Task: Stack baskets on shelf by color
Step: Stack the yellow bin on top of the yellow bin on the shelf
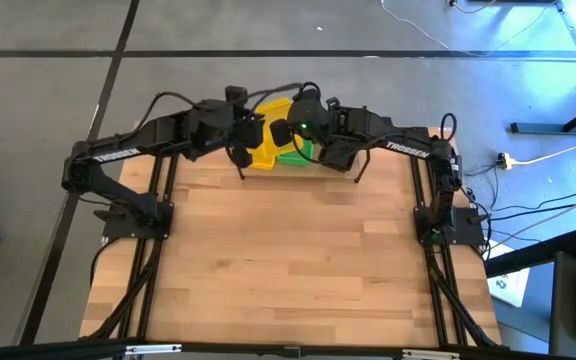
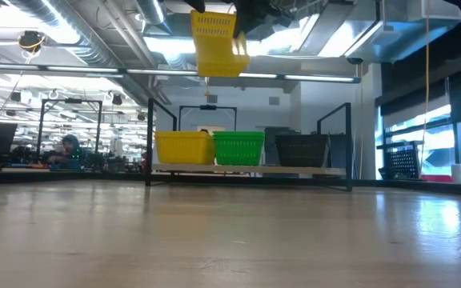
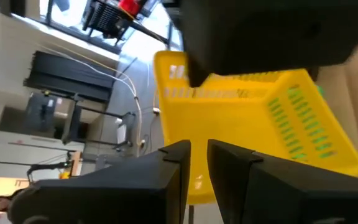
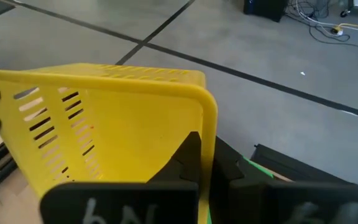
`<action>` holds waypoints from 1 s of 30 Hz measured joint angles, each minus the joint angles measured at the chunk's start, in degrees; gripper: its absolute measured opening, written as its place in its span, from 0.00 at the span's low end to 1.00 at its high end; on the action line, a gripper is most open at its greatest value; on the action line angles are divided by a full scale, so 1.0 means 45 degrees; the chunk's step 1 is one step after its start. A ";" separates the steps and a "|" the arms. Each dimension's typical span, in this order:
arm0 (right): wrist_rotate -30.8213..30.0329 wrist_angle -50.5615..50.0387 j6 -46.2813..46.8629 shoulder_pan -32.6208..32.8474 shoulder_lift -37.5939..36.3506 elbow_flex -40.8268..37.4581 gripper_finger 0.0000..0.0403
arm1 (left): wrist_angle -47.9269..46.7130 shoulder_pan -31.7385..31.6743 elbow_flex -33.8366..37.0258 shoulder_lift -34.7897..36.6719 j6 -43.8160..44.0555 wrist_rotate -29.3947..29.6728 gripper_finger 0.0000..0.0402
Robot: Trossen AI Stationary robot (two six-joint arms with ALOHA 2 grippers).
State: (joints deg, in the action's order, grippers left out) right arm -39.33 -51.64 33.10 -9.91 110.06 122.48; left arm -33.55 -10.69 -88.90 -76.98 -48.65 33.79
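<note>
High view entry: both arms reach to the far edge of the bench [image 1: 288,250], meeting over the shelf [image 1: 363,170].

Item 1, yellow basket [image 2: 216,42]: lifted, tilted, well above the shelf in the low view, gripped by the right claw only. Right claw [image 4: 213,165] is clamped on one wall of it, the wall pinched between the two dark fingers, the basket's open hollow lying just beside that claw. Left claw [image 3: 199,163] is not yet closed on the basket's rim at the opposite side; its fingers [image 3: 166,174] sit nearly together with yellow plastic between them.

Item 2, shelf [image 2: 250,170]: low black-bar rack with a pale board, directly below the two claws in the low view.

Item 3, on the shelf board, side by side:
- yellow baskets [image 2: 184,147], below and to the left-claw side of the held one;
- green baskets [image 2: 238,148], in the middle, touching the yellow;
- black baskets [image 2: 302,150], at the far end, a small gap from the green.

Item 4, room beyond: a person [image 2: 69,148] seated far off, and another person [image 3: 2,202] in the left wrist view.
</note>
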 joint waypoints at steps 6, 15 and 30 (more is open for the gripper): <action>-0.0015 0.0004 -0.0111 0.0000 0.0000 0.0000 0.00 | 0.0204 -0.0008 0.0005 -0.0007 -0.0335 0.0464 0.12; -0.0034 0.0004 -0.0135 0.0000 -0.0005 0.0000 0.00 | 0.0624 -0.0012 0.0005 -0.0045 -0.0781 0.1106 0.12; -0.0034 0.0016 -0.0183 0.0058 -0.0005 0.0000 0.00 | 0.0339 -0.0418 -0.0005 -0.0299 -0.0233 0.1069 0.12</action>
State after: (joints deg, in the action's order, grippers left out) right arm -39.48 -51.56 32.27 -9.65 110.04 122.48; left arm -32.02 -12.57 -88.92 -78.33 -49.69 38.60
